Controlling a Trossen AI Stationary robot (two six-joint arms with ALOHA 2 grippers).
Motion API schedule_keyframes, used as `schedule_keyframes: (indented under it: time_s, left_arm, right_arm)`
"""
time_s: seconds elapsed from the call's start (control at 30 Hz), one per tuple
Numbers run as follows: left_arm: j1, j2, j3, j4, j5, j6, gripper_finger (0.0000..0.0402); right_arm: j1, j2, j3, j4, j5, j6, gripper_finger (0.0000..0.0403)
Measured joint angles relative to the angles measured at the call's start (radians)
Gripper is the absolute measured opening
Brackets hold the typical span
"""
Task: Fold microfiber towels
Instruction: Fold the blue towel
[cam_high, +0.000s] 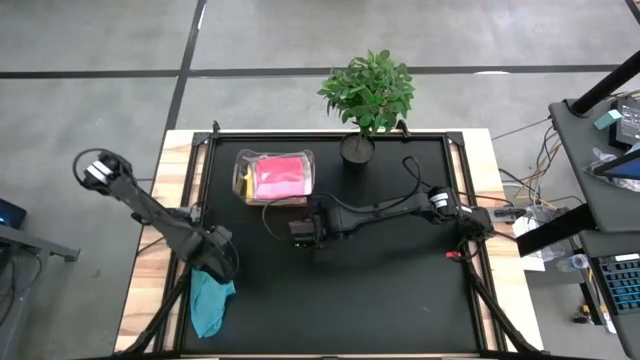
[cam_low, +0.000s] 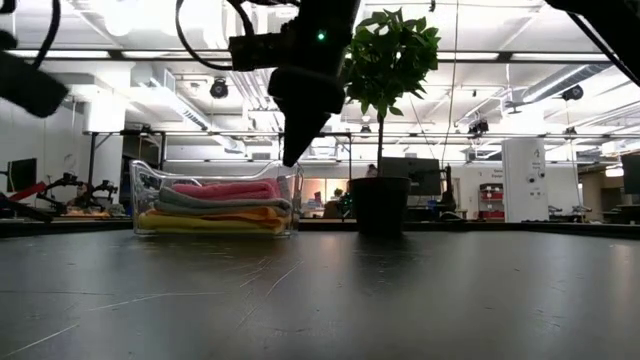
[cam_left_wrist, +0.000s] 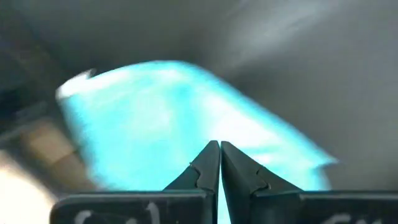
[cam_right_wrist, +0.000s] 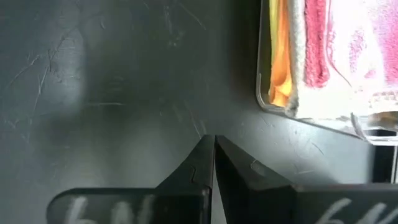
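Note:
A teal towel (cam_high: 210, 305) lies bunched at the table's left near corner, over the black mat's left border. It shows blurred in the left wrist view (cam_left_wrist: 174, 112). My left gripper (cam_high: 214, 256) (cam_left_wrist: 219, 146) points down, shut, just beyond the towel's far end, with no cloth between its fingers. A clear plastic box (cam_high: 245, 172) holds folded towels stacked flat: pink (cam_low: 225, 189) on top, then white-grey (cam_low: 225, 202), orange (cam_low: 255, 212) and yellow (cam_low: 195, 222). My right gripper (cam_high: 303, 238) (cam_low: 291, 158) (cam_right_wrist: 214, 140) hangs shut above the mat, close in front of the box.
A potted plant (cam_high: 366, 92) stands at the table's far edge, right of the box, its dark pot (cam_low: 380, 205) on the mat. The black mat (cam_high: 390, 290) lies bare across the middle and near right. Wooden strips (cam_high: 150, 270) flank it.

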Motion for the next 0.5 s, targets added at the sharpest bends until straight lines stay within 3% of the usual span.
schedule_keyframes:
  time_s: [0.1, 0.27, 0.5]
  left_arm:
    - [-0.017, 0.105, 0.045, -0.156, 0.044, 0.011, 0.0]
    - [-0.018, 0.213, 0.065, -0.148, 0.054, 0.046, 0.0008]
    - [-0.018, 0.269, 0.076, -0.131, 0.065, 0.048, 0.009]
  right_arm:
    - [0.0, 0.0, -0.017, 0.014, -0.001, 0.0, 0.0009]
    - [0.0, 0.0, -0.024, 0.022, -0.001, 0.007, 0.0009]
    - [0.005, 0.0, -0.027, 0.023, -0.003, 0.008, 0.0009]
